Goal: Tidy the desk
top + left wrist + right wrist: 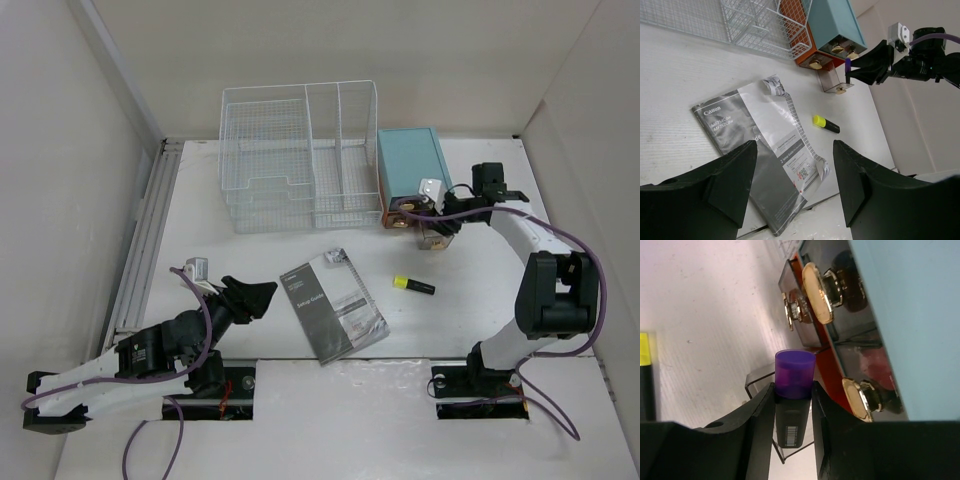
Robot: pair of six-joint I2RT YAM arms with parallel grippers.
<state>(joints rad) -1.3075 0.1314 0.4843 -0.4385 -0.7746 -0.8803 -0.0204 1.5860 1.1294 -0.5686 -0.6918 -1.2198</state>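
Jaws of the right gripper [793,389] are closed on a marker [795,371] with a black barrel and a purple cap; the cap projects past the fingertips. Jaws of the left gripper [260,298] stand apart at a moderate width with nothing between them, above the lower left of the desk [460,305].

The desk is the white surface that fills most of the top view and carries every item listed below.

1. Wire-mesh rack [300,160]: white, at upper centre of the top view, divided into a wide tiered section on the left and narrower upright slots on the right.
2. Teal box [412,165]: just beside the rack on its right. Its drawers have gold knobs [817,292]. An orange drawer [810,56] sits slightly forward of the box face.
3. Clear drawer [832,81]: pulled well out of the box front. The held marker is over its inner part. Whether the marker touches the drawer cannot be told, and the drawer's contents cannot be made out.
4. Grey-and-white booklet [332,305]: flat on the desk at centre, cover up, one corner curled.
5. Yellow-and-black highlighter [413,286]: loose on the desk, right of the booklet and below the box.
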